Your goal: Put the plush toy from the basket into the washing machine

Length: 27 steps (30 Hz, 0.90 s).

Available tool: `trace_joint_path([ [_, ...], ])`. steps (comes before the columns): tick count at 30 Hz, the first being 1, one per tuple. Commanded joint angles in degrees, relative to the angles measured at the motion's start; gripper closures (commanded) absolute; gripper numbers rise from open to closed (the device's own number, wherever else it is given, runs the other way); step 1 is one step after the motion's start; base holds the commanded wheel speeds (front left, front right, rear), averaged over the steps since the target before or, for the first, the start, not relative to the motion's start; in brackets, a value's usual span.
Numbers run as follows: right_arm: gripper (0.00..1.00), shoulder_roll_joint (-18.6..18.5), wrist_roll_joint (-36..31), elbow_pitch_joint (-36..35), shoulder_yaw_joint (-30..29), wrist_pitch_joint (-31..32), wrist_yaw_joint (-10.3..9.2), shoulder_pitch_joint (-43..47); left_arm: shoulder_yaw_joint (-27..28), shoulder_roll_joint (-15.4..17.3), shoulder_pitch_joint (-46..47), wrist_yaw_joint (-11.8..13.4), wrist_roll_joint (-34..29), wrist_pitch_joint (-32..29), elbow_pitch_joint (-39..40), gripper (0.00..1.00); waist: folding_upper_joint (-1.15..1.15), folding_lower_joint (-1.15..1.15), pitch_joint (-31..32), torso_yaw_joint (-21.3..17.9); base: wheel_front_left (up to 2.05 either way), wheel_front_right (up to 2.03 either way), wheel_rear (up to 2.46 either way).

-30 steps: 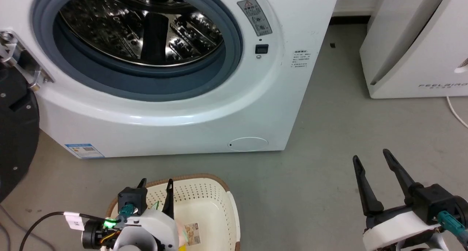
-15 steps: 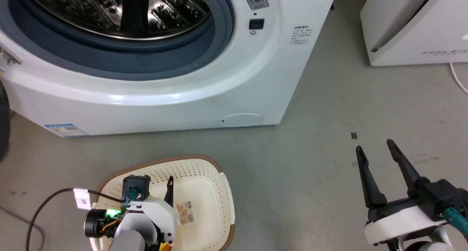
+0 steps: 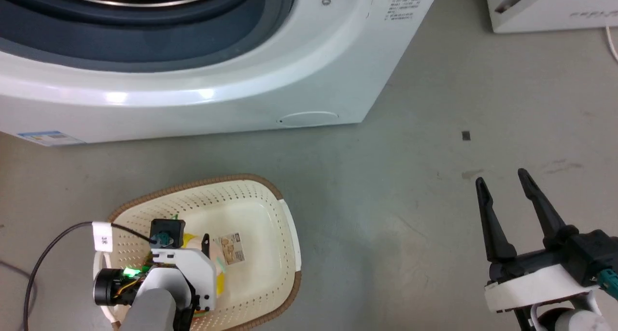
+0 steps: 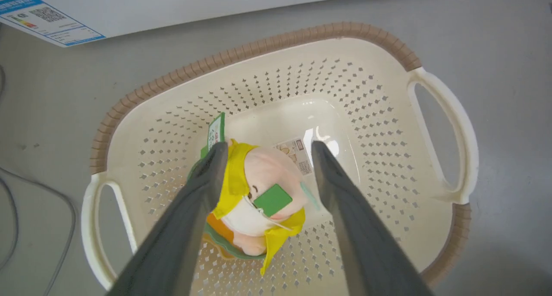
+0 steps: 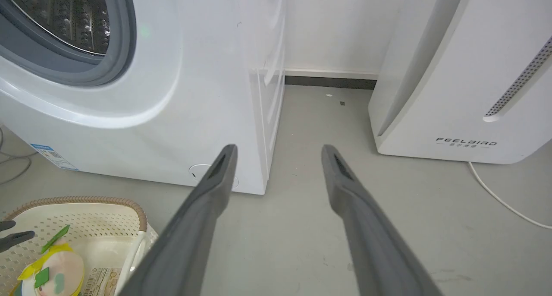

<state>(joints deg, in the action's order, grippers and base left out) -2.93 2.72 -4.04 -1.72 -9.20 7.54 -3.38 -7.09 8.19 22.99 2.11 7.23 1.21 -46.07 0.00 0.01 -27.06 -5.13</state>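
— Progress?
— Little: the pink-headed, yellow-clad plush toy [image 4: 258,201] lies in the cream perforated basket [image 4: 258,50]; the left hand [image 4: 268,144] straddles it, fingers apart (nothing gripped).
— Remaining?
— Grasp, carry to the white front-loading washing machine [image 3: 241,94].

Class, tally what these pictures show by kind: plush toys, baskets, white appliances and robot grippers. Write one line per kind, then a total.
Plush toy: 1
Basket: 1
White appliances: 2 (washing machine, FEELBIRD appliance)
Grippers: 2 (left gripper, right gripper)
Total: 6
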Motion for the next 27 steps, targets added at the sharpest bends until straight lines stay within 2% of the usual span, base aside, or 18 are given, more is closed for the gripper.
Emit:
trace_joint_path([
  [1,0.0,0.0,0.8,-0.5,-0.2,-0.6,-0.03,-1.3,-0.7,0.7,2.1,0.6,0.3,-1.0,-2.0,0.0,0.0,-0.01,-2.2,-0.4,0.0,0.0,0.0],
  [10,0.0,0.0,1.9,-1.7,0.4,-1.9,-0.04,-2.7,-1.9,3.5,7.5,0.0,2.1,-4.3,-8.6,0.0,0.0,-0.01,-10.0,-1.6,0.0,0.0,0.0],
  [27,0.0,0.0,3.5,-2.8,0.7,-3.8,-0.05,-4.6,-4.8,6.2,14.9,-1.6,4.2,-6.9,-18.0,0.0,0.0,-0.01,-19.4,-3.4,0.0,0.0,0.0],
])
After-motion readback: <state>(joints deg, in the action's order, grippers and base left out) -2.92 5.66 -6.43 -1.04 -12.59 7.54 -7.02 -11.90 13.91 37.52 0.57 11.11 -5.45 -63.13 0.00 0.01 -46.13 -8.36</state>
